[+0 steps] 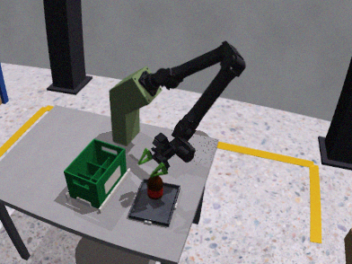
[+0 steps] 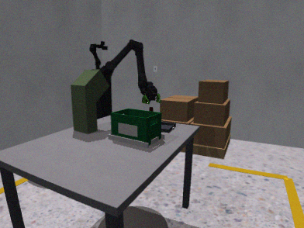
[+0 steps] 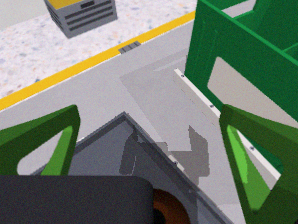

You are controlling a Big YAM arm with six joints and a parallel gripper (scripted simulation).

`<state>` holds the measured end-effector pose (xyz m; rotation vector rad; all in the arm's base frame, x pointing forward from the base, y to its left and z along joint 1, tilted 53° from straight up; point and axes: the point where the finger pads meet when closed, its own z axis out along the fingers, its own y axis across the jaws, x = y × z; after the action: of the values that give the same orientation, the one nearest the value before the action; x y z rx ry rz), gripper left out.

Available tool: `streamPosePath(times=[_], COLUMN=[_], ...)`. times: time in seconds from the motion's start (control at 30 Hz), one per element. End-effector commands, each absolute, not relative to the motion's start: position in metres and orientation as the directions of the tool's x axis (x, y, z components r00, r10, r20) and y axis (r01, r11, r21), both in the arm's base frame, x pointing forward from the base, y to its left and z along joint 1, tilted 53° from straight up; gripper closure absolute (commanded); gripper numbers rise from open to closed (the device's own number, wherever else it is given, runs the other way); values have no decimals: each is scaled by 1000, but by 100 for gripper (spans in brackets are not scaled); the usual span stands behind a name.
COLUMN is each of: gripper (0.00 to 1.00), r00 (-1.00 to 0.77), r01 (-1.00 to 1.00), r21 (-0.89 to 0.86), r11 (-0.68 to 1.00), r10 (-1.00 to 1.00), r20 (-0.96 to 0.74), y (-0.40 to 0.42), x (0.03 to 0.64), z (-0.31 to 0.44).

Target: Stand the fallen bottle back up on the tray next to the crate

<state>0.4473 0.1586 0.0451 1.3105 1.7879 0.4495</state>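
Note:
A brown bottle with a red band [image 1: 155, 187] stands upright on the dark tray [image 1: 154, 203] at the tray's far end. My gripper [image 1: 152, 163] with green fingers is open and empty, just above the bottle and clear of it. In the wrist view the two green fingers stand wide apart over the tray's corner [image 3: 125, 150], and only the bottle's brown top [image 3: 167, 210] shows at the bottom edge. From the exterior view my gripper [image 2: 150, 98] hangs above the bottle's tip [image 2: 151, 109], which peeks over the crate.
The green crate [image 1: 95, 172] stands just left of the tray; it also fills the right of the wrist view [image 3: 250, 55]. The arm's green base block [image 1: 128, 104] is behind. Cardboard boxes [image 2: 205, 114] are stacked beyond the table.

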Motion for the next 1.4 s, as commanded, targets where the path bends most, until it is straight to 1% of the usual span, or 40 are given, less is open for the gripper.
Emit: streamPosePath(times=[0.0,0.57,0.73,0.77,1.1,1.13,1.37], gripper=[0,0,0,0,0,100,100], r00=[-80,-78,-78,-91,-80,-80,-79], r01=[605,601,602,615,603,603,603], r21=[695,699,697,681,697,697,697], r11=[389,388,388,398,388,388,388], r10=[898,899,898,893,899,899,899], r20=[-433,-431,-433,-441,-431,-431,-431], y=[142,125,123,124,123,123,123], x=[446,443,442,441,442,442,442], z=[52,69,69,60,69,69,69])
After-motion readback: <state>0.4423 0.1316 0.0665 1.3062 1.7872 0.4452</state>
